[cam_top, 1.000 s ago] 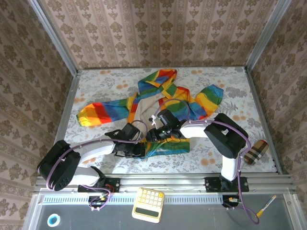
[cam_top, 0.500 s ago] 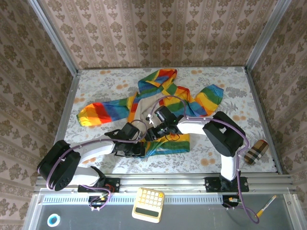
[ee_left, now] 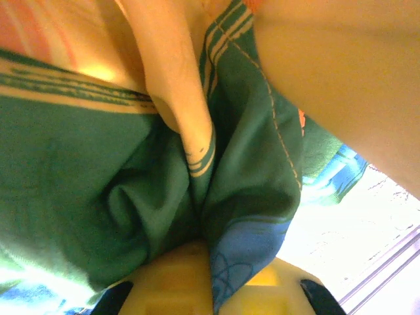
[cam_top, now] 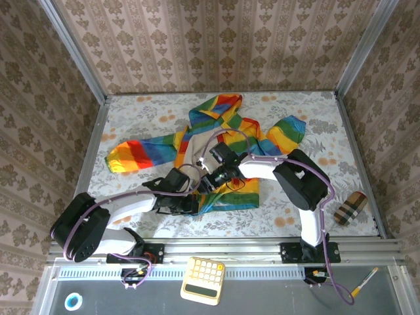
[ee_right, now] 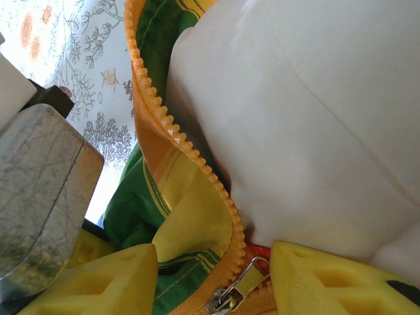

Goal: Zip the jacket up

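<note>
The rainbow-striped jacket (cam_top: 216, 134) lies spread on the table with its beige lining showing. My left gripper (cam_top: 194, 202) is shut on the jacket's lower hem; green and blue fabric (ee_left: 249, 197) is pinched between its yellow fingers (ee_left: 164, 282). Just right of it, my right gripper (cam_top: 210, 180) hovers over the front opening. Its jaws stand open in the right wrist view, one on each side of the silver zipper pull (ee_right: 239, 292). The orange zipper teeth (ee_right: 174, 138) run up from the pull along the beige lining (ee_right: 308, 111).
A plaid roll (cam_top: 349, 208) lies at the table's right edge. A calculator (cam_top: 203, 280), a pen (cam_top: 363, 282) and a tape roll (cam_top: 73, 301) sit on the front ledge. The left arm's grey body (ee_right: 39, 190) crowds the right gripper.
The right gripper's jaws have spread apart, and it has shifted a little left and away along the zipper. The left gripper stays shut on the hem.
</note>
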Tool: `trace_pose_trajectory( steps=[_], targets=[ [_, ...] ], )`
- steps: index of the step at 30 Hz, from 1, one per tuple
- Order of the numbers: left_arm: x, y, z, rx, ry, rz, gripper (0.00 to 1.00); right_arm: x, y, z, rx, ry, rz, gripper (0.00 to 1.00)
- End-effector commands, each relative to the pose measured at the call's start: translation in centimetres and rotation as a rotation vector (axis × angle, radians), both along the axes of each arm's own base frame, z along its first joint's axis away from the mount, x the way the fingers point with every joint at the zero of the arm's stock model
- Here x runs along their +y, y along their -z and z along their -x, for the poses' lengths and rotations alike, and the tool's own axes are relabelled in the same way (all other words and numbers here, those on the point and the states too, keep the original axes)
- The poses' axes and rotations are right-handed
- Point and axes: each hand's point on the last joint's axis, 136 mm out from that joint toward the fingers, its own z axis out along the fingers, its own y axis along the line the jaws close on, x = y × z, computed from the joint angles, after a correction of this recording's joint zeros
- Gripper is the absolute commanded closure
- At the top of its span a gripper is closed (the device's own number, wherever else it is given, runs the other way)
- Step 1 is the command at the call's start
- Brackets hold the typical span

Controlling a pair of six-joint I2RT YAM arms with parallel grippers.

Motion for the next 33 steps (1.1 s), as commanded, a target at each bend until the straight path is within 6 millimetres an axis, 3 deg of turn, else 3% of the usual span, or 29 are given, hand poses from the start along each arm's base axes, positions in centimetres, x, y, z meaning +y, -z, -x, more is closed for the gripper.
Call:
trace_pose_trajectory(
  steps=[1, 12, 24, 33],
  targets=[
    [0.9, 0.8, 0.9, 0.014, 0.028, -0.025, 1.00, -0.6, 1.0, -0.9, -0.008, 0.001, 0.044, 0.49],
    [2.1, 1.3, 0.7, 0.023, 0.001, -0.029, 1.00, -0.6, 0.6, -0.6, 0.019, -0.009, 0.048, 0.43],
    [4.2, 2.6, 0.1, 0.070, -0.053, -0.044, 1.00, 1.9, -4.3, 1.6, 0.152, -0.125, -0.184, 0.47],
    [4.9, 2.9, -0.2, 0.074, -0.067, -0.045, 1.00, 1.9, -6.1, 2.3, 0.146, -0.163, -0.226, 0.50]
  ],
)
